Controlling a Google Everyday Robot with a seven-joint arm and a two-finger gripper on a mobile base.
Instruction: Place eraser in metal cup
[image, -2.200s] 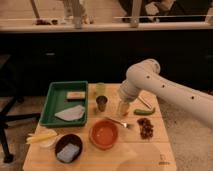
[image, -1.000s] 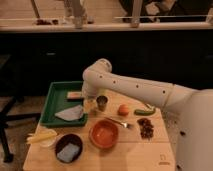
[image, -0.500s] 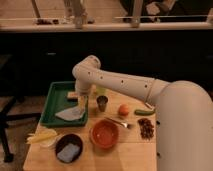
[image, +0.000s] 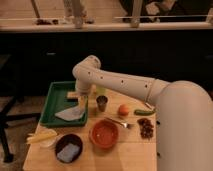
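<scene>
The white arm (image: 125, 85) reaches in from the 3 o'clock side of the wooden table (image: 132, 152), bends at a rounded elbow above the far edge and drops down to the gripper (image: 82, 101). The gripper hangs low over the right-hand rim of the green tray (image: 54, 105), at about 10 o'clock from the middle of the table. Whether it is wide, narrow or holding anything cannot be told.

The eraser (image: 72, 95) lies flat in the far right corner of the tray, just beside the gripper at its 10 o'clock; contact between the 2 cannot be made out. A grey cloth (image: 69, 114) lies in the tray at 6 o'clock from the eraser.

The metal cup (image: 102, 103) stands upright on the table just outside the tray, at 3 o'clock from the gripper and apart from the eraser. A pale yellow-green cup (image: 101, 91) stands right behind it at 12 o'clock.

An orange bowl (image: 104, 134) sits at 6 o'clock from the metal cup, with a small round orange fruit (image: 123, 110) at 4 o'clock from the cup. A dark bowl (image: 68, 148) holding a blue sponge sits near the front edge, at 8 o'clock from the orange bowl
</scene>
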